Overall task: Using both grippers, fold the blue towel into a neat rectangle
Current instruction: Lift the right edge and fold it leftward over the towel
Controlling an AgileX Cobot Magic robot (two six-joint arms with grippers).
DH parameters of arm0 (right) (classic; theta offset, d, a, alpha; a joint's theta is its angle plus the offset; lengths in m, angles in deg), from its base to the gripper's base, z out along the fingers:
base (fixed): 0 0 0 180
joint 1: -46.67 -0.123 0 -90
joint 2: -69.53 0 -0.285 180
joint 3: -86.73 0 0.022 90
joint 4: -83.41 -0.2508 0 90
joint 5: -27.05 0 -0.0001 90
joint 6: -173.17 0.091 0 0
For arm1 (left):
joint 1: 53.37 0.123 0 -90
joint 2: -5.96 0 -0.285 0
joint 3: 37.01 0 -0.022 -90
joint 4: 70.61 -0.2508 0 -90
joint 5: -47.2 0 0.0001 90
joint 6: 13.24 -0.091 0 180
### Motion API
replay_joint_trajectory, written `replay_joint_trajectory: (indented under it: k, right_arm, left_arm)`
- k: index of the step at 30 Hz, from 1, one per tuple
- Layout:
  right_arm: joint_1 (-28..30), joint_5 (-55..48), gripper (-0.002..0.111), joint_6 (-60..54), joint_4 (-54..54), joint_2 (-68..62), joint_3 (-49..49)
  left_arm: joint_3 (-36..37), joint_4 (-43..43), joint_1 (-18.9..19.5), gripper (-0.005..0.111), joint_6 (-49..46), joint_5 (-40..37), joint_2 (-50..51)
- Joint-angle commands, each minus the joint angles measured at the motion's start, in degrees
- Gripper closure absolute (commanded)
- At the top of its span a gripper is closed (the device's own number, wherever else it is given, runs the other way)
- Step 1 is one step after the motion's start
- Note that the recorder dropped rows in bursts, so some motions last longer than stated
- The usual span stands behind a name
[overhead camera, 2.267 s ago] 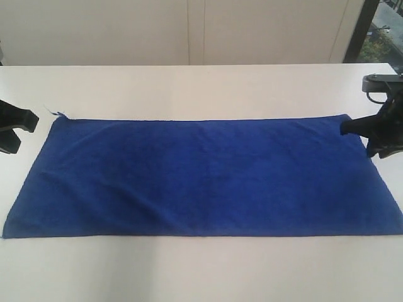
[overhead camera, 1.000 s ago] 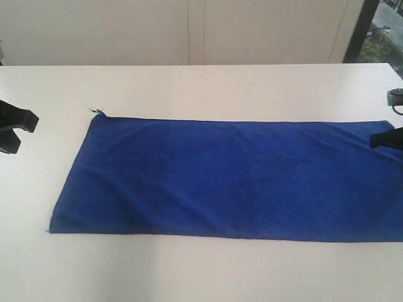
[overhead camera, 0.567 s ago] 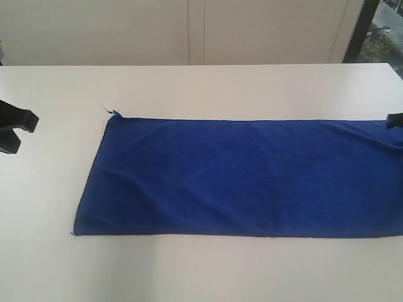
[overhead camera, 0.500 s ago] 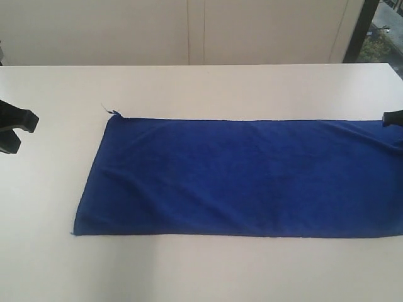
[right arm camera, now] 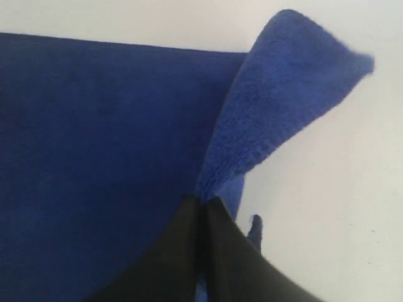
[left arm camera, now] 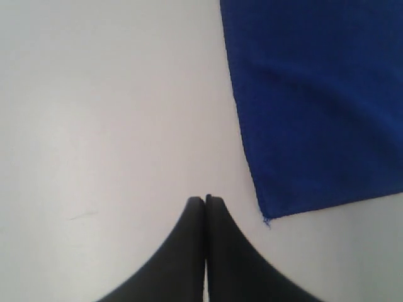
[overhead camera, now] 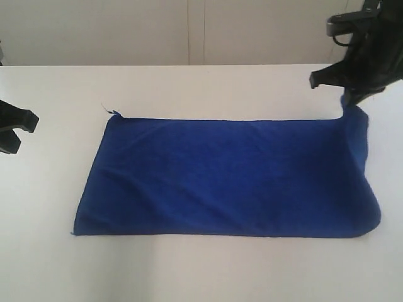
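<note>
The blue towel point(overhead camera: 227, 176) lies spread lengthwise on the white table point(overhead camera: 189, 88). Its far right corner is lifted off the surface, and the right end curls upward. My right gripper point(overhead camera: 350, 100) hangs above that corner, shut on it; in the right wrist view the pinched towel point(right arm camera: 277, 94) rises from between the gripper's point(right arm camera: 203, 200) closed jaws. My left gripper point(overhead camera: 28, 123) sits at the table's left edge, apart from the towel. In the left wrist view this gripper point(left arm camera: 205, 199) is shut on nothing, with the towel's corner point(left arm camera: 271, 211) just beside it.
The table's far edge point(overhead camera: 189, 65) meets a pale wall with vertical panel seams. A dark window frame point(overhead camera: 362, 38) stands at the back right. A loose thread point(overhead camera: 108, 108) sticks out from the towel's far left corner.
My right gripper dragged the towel rightward across the table, then rose and came back left, lifting the far right corner so the right end curls up. The left gripper stayed put.
</note>
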Motion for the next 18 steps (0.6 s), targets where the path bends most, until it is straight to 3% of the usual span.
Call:
replay_joint_trajectory:
  k: [1,10,18]
  right_arm:
    - [-5.57,-2.45,0.108,-5.25,-5.67,1.23,-2.86]
    - [-16.39,-3.81,0.108,-13.11,-17.79,-0.05,-11.46]
    - [-26.16,-3.41,0.108,-15.52,-25.6,-8.7,-25.34]
  left_arm:
    - [0.17,0.73,-0.05,0.107,-0.02,-0.54,-0.61]
    - [0.17,0.73,-0.05,0.107,-0.02,-0.54,-0.61]
    - [0.17,0.73,-0.05,0.107,-0.02,-0.54,-0.61]
